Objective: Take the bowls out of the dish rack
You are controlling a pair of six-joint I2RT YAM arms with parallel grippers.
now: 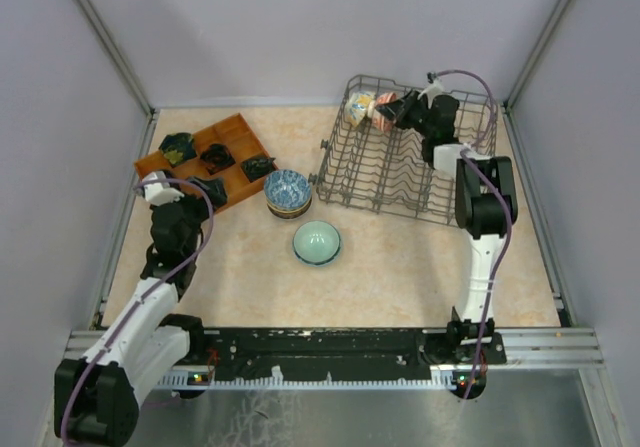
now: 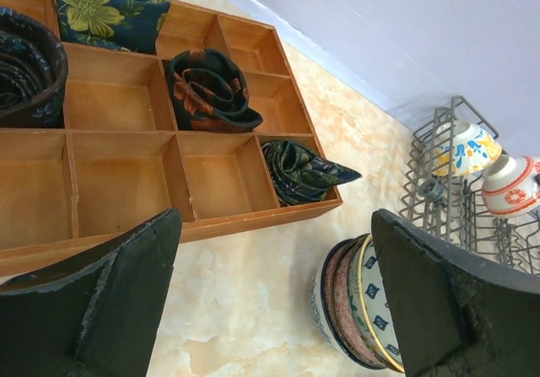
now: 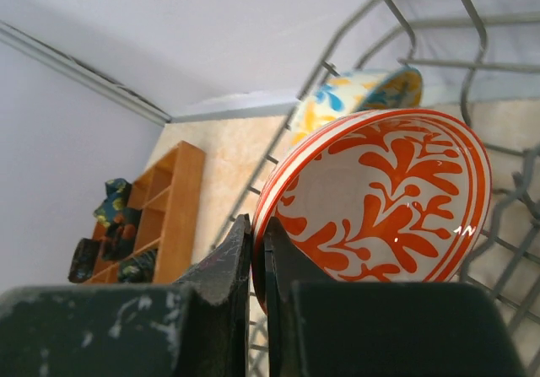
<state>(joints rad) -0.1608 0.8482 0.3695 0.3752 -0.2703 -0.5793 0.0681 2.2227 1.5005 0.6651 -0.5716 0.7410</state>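
Observation:
The grey wire dish rack (image 1: 400, 172) stands at the back right. My right gripper (image 3: 258, 242) is shut on the rim of an orange-and-white leaf bowl (image 3: 380, 196) inside the rack's far end; it also shows in the top view (image 1: 385, 112). A yellow-and-blue bowl (image 1: 358, 106) stands on edge just left of it (image 3: 354, 94). A stack of bowls (image 1: 287, 193) sits on the table left of the rack, and a pale teal bowl (image 1: 316, 241) sits in front of it. My left gripper (image 2: 274, 309) is open and empty above the table, beside the stack (image 2: 359, 305).
A brown wooden compartment tray (image 1: 215, 157) with several dark folded cloths (image 2: 207, 90) lies at the back left. Grey walls close in the table on three sides. The rack's upright tines (image 1: 385, 182) fill its near half.

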